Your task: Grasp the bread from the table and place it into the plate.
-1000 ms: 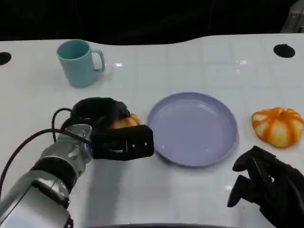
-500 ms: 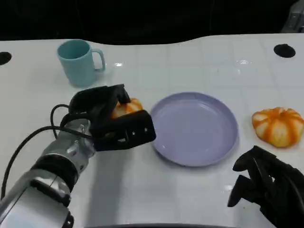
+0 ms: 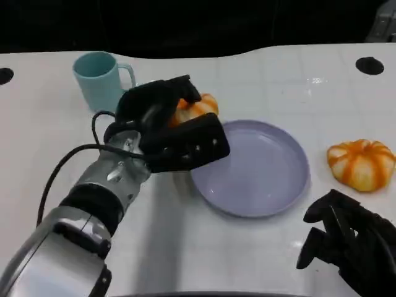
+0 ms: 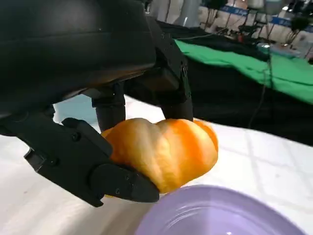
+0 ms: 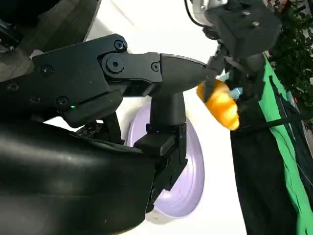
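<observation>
Left hand (image 3: 162,124) has the bread (image 3: 193,109) gripped, fingers wrapped round it, lifted off the table (image 3: 260,260) and sitting just beside the plate's far-left rim. From the left wrist view the bread (image 4: 164,152) is pinched between the black fingers (image 4: 78,156) above and below, orange-brown glazed roll, hanging over the edge of the plate (image 4: 230,215). Plate (image 3: 260,179) is lavender, round, mid-table, nothing in it. Bread isn't touching the plate as far as I can tell. Teal mug (image 3: 100,79) stands upright behind the left hand, handle pointing to the right, near the far-left side of the table. A second orange striped bun (image 3: 362,163) lies on the table right of the plate, apart from its rim. Right hand (image 3: 346,244) is low at the near-right corner, holding nothing, fingers curled in. Right wrist view shows that hand's own fingers (image 5: 146,73) in front, with the plate (image 5: 195,161) and the left hand carrying the bread (image 5: 220,105) beyond. Silver left forearm (image 3: 80,216) runs in from the near-left with a black cable looped along it.
</observation>
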`<move>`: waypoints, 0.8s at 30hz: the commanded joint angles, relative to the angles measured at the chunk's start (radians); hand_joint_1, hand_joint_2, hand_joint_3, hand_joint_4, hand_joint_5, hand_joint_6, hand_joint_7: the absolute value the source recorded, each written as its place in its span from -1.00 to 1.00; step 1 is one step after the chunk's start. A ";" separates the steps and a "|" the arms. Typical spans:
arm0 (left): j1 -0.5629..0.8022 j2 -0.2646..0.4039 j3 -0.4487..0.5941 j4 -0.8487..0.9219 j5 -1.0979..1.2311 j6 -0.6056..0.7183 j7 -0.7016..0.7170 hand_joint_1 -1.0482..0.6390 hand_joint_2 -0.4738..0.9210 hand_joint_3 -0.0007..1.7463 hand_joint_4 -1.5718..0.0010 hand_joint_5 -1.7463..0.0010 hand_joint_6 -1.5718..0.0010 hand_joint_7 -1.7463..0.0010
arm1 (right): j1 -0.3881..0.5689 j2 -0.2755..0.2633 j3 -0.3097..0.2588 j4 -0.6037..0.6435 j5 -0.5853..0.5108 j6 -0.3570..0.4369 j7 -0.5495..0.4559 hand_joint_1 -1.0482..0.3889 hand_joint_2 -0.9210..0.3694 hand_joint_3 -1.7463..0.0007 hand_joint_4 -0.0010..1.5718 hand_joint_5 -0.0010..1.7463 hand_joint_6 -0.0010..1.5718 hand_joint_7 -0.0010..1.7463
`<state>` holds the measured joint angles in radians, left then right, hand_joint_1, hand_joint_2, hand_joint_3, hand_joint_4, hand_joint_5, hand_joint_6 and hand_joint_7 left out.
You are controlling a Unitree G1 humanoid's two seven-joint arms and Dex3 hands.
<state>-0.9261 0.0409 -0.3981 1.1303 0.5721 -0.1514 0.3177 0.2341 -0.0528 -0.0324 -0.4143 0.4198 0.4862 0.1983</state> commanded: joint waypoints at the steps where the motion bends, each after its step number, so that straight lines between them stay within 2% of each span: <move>1: -0.061 -0.038 -0.023 -0.029 0.008 -0.005 -0.046 -0.01 0.72 -0.28 -0.16 -1.00 0.02 -0.62 | -0.002 -0.012 -0.011 -0.006 0.005 0.003 -0.001 -0.15 -1.00 0.48 -0.20 1.00 -0.36 0.83; 2: -0.067 -0.052 -0.034 -0.032 0.016 -0.006 -0.049 -0.01 0.72 -0.27 -0.16 -1.00 0.04 -0.65 | -0.002 -0.012 -0.011 -0.006 0.006 0.004 0.000 -0.15 -1.00 0.48 -0.19 1.00 -0.36 0.83; 3: -0.071 -0.061 -0.043 -0.033 0.021 -0.005 -0.052 -0.02 0.74 -0.34 -0.17 -1.00 0.04 -0.50 | -0.003 -0.012 -0.011 -0.006 0.007 0.004 0.001 -0.15 -1.00 0.48 -0.19 1.00 -0.36 0.83; 5: -0.081 -0.086 -0.063 -0.033 0.033 0.008 -0.061 -0.02 0.77 -0.44 -0.15 -1.00 0.04 -0.40 | -0.002 -0.011 -0.011 -0.003 0.008 -0.002 0.005 -0.15 -1.00 0.48 -0.19 1.00 -0.36 0.83; 6: -0.083 -0.096 -0.069 -0.030 0.036 0.012 -0.063 0.00 0.78 -0.48 -0.15 -1.00 0.06 -0.53 | -0.001 -0.010 -0.011 -0.003 0.007 -0.004 0.005 -0.15 -1.00 0.48 -0.19 1.00 -0.36 0.82; 8: -0.088 -0.110 -0.075 -0.024 0.036 0.020 -0.074 -0.03 0.84 -0.57 -0.16 -1.00 0.06 -0.37 | 0.000 -0.010 -0.010 -0.003 0.004 -0.008 0.005 -0.15 -1.00 0.48 -0.20 1.00 -0.36 0.82; 11: -0.094 -0.128 -0.078 -0.013 0.039 0.034 -0.085 -0.04 0.86 -0.60 -0.15 -1.00 0.05 -0.31 | 0.002 -0.012 -0.009 -0.007 0.004 -0.006 0.005 -0.15 -1.00 0.47 -0.20 1.00 -0.36 0.82; 13: -0.101 -0.153 -0.088 0.006 0.046 0.039 -0.086 -0.07 0.93 -0.73 -0.09 -1.00 -0.08 0.14 | 0.003 -0.013 -0.007 -0.014 0.004 0.000 0.003 -0.16 -1.00 0.48 -0.20 1.00 -0.37 0.82; 16: -0.109 -0.171 -0.094 0.024 0.045 0.049 -0.101 -0.09 0.99 -0.82 -0.04 -1.00 -0.14 0.38 | 0.004 -0.012 -0.008 -0.011 0.006 -0.006 0.008 -0.15 -1.00 0.47 -0.20 1.00 -0.38 0.82; 21: -0.122 -0.196 -0.109 0.056 0.056 0.080 -0.119 -0.10 1.00 -0.87 0.11 -1.00 -0.14 0.46 | 0.002 -0.011 -0.008 -0.003 0.004 -0.015 0.016 -0.16 -1.00 0.47 -0.21 1.00 -0.39 0.83; 24: -0.125 -0.204 -0.120 0.074 0.060 0.081 -0.116 -0.12 1.00 -0.78 0.04 -1.00 -0.12 0.49 | 0.003 -0.010 -0.007 -0.004 0.002 -0.014 0.015 -0.15 -1.00 0.48 -0.22 1.00 -0.40 0.83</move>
<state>-1.0144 -0.1601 -0.5085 1.1906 0.6238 -0.0765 0.2061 0.2344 -0.0531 -0.0310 -0.4138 0.4189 0.4837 0.2097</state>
